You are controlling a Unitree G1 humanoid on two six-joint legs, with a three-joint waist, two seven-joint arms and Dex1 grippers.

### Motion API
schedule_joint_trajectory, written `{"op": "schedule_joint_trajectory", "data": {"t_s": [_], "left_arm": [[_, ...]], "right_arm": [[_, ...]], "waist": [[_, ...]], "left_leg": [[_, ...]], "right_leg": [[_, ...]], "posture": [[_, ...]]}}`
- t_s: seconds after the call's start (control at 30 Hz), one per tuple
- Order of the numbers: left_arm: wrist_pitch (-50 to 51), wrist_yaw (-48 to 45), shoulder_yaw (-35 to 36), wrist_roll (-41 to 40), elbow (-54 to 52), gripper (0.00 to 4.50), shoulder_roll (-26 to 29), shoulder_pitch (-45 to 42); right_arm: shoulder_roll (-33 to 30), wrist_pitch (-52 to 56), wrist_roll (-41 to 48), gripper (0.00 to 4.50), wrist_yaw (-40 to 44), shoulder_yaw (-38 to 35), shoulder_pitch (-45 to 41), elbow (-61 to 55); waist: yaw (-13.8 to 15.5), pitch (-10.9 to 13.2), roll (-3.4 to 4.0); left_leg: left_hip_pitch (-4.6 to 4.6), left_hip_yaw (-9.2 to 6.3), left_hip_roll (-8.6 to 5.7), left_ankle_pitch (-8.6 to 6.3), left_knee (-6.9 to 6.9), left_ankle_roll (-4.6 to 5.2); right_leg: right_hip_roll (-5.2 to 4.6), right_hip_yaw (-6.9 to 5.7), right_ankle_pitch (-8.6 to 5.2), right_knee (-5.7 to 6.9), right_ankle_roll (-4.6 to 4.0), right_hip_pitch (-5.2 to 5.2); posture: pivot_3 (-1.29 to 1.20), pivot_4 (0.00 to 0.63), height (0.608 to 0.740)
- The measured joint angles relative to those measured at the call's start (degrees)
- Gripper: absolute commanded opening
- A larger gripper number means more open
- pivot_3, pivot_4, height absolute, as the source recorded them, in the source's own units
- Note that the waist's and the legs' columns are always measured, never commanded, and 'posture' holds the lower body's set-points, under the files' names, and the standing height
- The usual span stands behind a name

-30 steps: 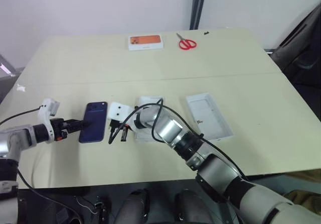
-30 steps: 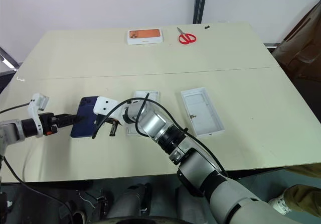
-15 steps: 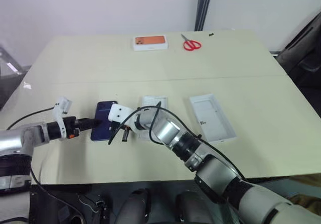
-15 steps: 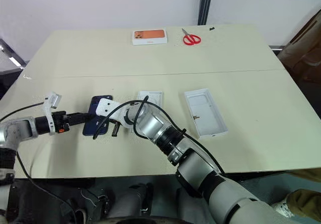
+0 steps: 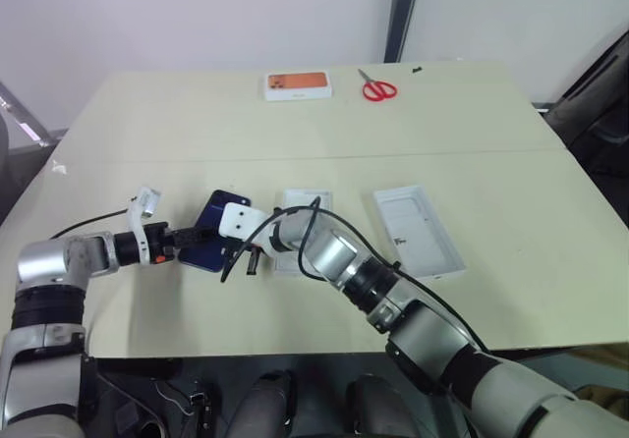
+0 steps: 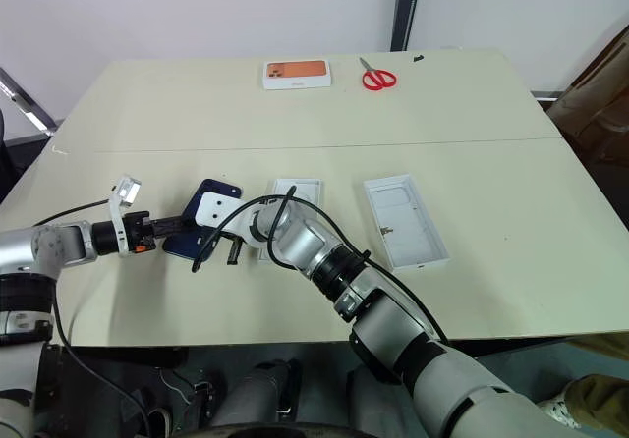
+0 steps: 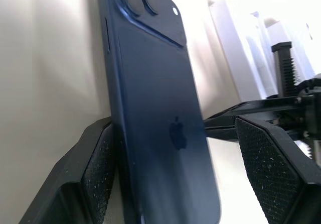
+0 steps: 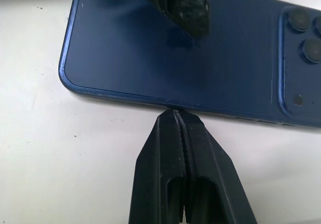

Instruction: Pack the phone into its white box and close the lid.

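navy phone [image 5: 210,245] sits between the spread fingers of the left gripper [image 5: 189,236], not clamped; the clenched right gripper [image 8: 176,121] presses its edge. nothing packed: white box [image 5: 299,231] beyond the right gripper is empty, lid [image 5: 417,232] off.

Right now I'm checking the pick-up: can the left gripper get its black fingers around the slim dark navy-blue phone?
Probably yes. The left gripper stands open, with the slim dark navy-blue phone between its fingers. The right gripper, shut, presses its tips against the phone's long edge, seemingly steadying it rather than blocking.
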Motion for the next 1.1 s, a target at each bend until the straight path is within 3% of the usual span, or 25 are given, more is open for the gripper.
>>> {"op": "schedule_joint_trajectory", "data": {"t_s": [0.2, 0.43, 0.47, 0.97, 1.1], "left_arm": [[0.30, 0.07, 0.39, -0.10, 3.28, 3.74, -0.95, -1.85], [0.54, 0.00, 1.93, -1.30, 4.93, 0.36, -1.52, -0.81], [1.64, -1.04, 2.35, -2.62, 4.74, 0.06, -1.60, -0.91], [7.18, 4.06, 8.34, -6.18, 5.48, 0.02, -3.16, 0.56], [9.02, 6.80, 12.95, -8.79, 4.88, 0.02, -4.61, 2.29]], "right_arm": [[-0.22, -0.52, -0.26, 0.06, 0.02, 0.02, 0.16, -0.02], [-0.56, -1.18, -0.57, 0.00, 0.29, 0.12, 0.82, -0.74], [-0.67, -1.16, -0.63, 0.00, 0.32, 0.13, 0.88, -0.75], [-1.80, -1.62, -0.83, 0.00, 0.37, -0.11, 2.06, -2.56], [-2.23, -1.92, 4.09, 0.00, 2.00, -5.32, 4.64, -7.47]], "waist": [[0.09, 0.00, 0.00], [-0.22, -0.05, -0.02], [-0.16, -0.10, -0.03], [-0.35, -0.29, 0.04], [-0.61, -0.24, -0.02]], "left_leg": [[0.00, -0.03, 0.00, 0.01, 0.01, -0.01], [0.00, -0.04, 0.01, 0.03, 0.00, -0.06], [0.01, -0.03, 0.01, 0.03, 0.00, -0.05], [0.04, -0.04, 0.03, -0.01, -0.03, 0.01], [-0.01, -0.03, 0.06, -0.01, -0.04, 0.02]], "right_leg": [[0.00, -0.02, 0.00, 0.00, 0.00, 0.02], [0.01, -0.01, 0.00, 0.00, 0.00, 0.00], [0.01, -0.02, 0.00, -0.01, 0.00, 0.02], [0.03, 0.00, 0.00, 0.00, 0.00, 0.00], [0.03, 0.01, 0.00, -0.01, 0.00, -0.05]], "posture": [[0.00, 0.150, 0.734], [0.00, 0.150, 0.734], [0.00, 0.150, 0.734], [0.00, 0.150, 0.734], [0.00, 0.150, 0.734]]}}
